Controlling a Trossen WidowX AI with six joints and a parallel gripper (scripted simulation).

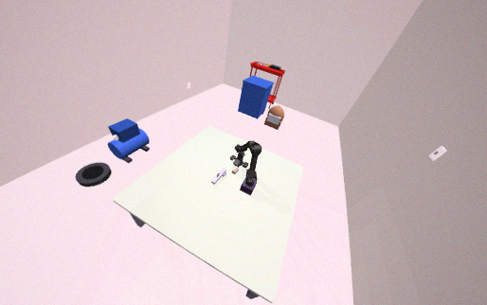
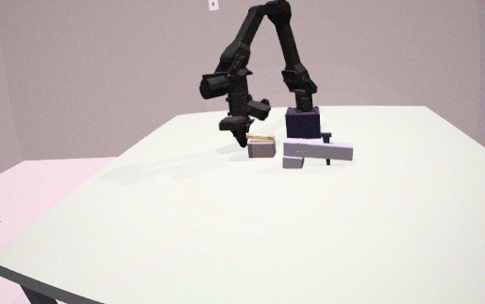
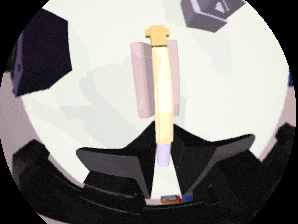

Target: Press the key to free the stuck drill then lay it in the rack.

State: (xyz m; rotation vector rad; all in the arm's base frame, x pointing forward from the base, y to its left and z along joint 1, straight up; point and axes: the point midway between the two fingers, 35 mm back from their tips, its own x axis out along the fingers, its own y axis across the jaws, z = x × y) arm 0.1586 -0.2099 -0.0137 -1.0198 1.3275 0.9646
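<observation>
My gripper (image 2: 242,138) (image 3: 160,123) (image 1: 236,162) is shut on the near end of the drill (image 2: 260,136) (image 3: 161,92), a thin tan rod held level. The drill lies lengthwise right over the rack (image 2: 261,149) (image 3: 141,83), a small grey-pink block with a groove on the table. I cannot tell whether the drill touches the rack. The pale grey housing (image 2: 318,151) (image 3: 209,3) (image 1: 218,176) that held the drill stands to the right, with the dark key (image 2: 326,137) sticking up behind it.
The arm's dark purple base (image 2: 302,122) (image 1: 247,186) (image 3: 41,50) stands just behind the housing. The white table (image 2: 236,227) (image 1: 213,223) reaches far around. On the floor stand a blue motor (image 1: 127,139), a tyre (image 1: 93,173), a blue cabinet (image 1: 255,96) and a red shelf (image 1: 268,71).
</observation>
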